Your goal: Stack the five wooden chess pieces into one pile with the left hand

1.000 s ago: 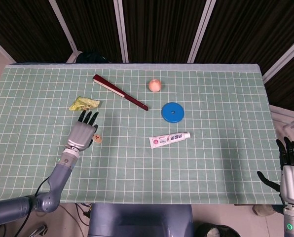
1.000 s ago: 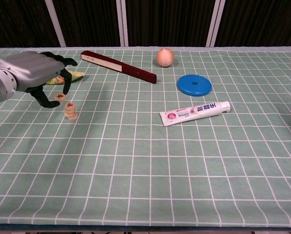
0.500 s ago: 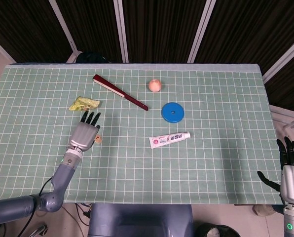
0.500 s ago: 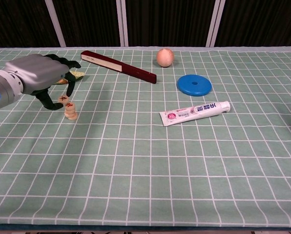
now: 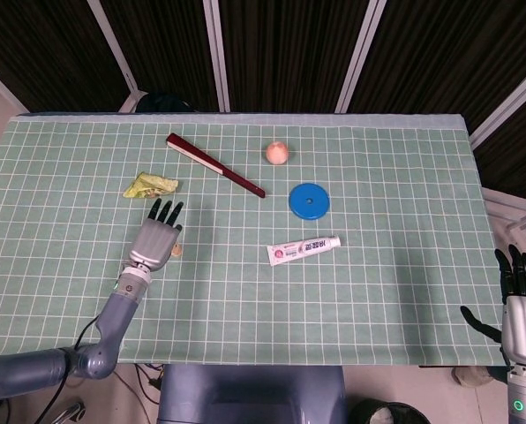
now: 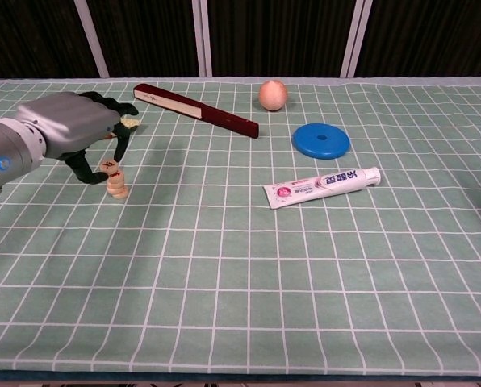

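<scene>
A short pile of round wooden chess pieces (image 6: pixel 119 189) stands on the green checked cloth at the left; in the head view only its edge (image 5: pixel 177 252) peeks out beside the hand. My left hand (image 6: pixel 67 134) (image 5: pixel 157 239) pinches one more chess piece (image 6: pixel 110 167), red-marked and tilted, right at the top left of the pile. I cannot tell whether it touches the pile. My right hand (image 5: pixel 521 300) hangs off the table's near right corner, fingers spread and holding nothing.
A dark red stick (image 6: pixel 196 110) lies at the back left, with a peach-coloured ball (image 6: pixel 273 94) beside it. A blue disc (image 6: pixel 321 140) and a toothpaste tube (image 6: pixel 321 186) lie to the right. A yellow-green wrapper (image 5: pixel 150 185) sits just behind my left hand.
My left hand has carried the pinched chess piece a little to the right and toward the pile, until it sits at the pile's top. The right hand has not moved.
</scene>
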